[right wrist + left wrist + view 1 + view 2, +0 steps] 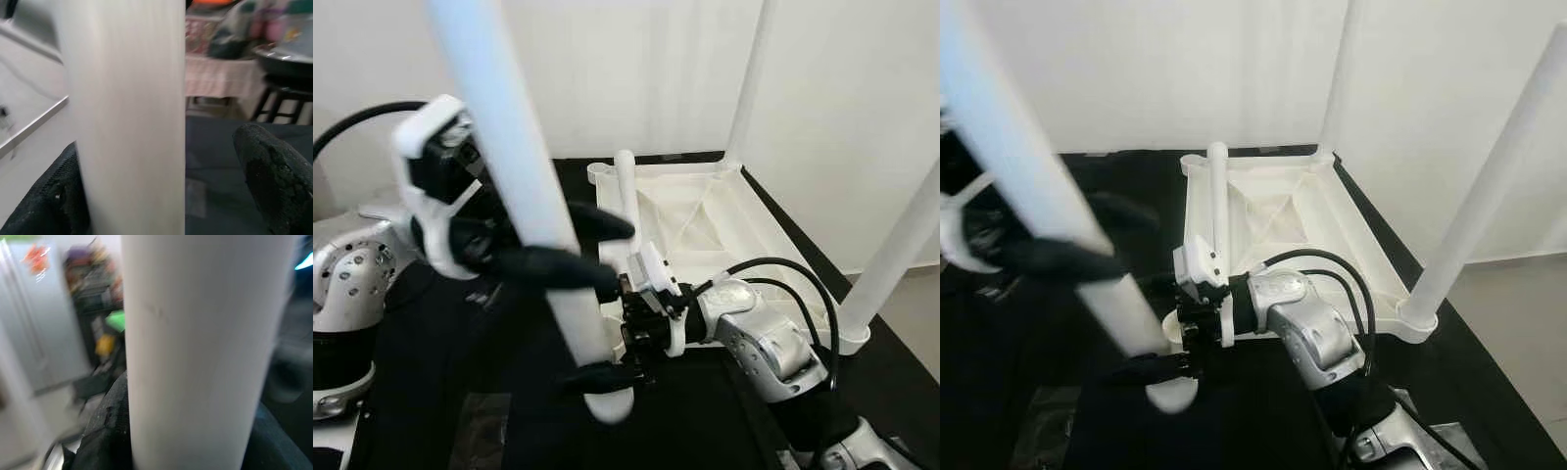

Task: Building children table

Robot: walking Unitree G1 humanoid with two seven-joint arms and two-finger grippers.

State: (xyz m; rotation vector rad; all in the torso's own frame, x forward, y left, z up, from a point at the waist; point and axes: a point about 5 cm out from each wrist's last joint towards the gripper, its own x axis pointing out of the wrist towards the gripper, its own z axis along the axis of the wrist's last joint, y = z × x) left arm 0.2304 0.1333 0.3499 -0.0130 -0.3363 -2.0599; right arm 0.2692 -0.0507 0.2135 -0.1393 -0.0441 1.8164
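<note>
- Tabletop (pixel 715 220) lies upside down on a black surface (pixel 1489 382), by a white wall (pixel 1185 69).
- Two legs (pixel 891 259) already stand up in its right-hand corners, and a third leg (pixel 626 191) lies in it along the left side.
- Left gripper (pixel 563 245) is clamped round another loose leg (pixel 524 186), holding it tilted over the near left corner.
- Right gripper (pixel 602 374) sits at that leg's bottom end, one finger (pixel 274 171) well off it, so it's spread wide, not squeezing.
</note>
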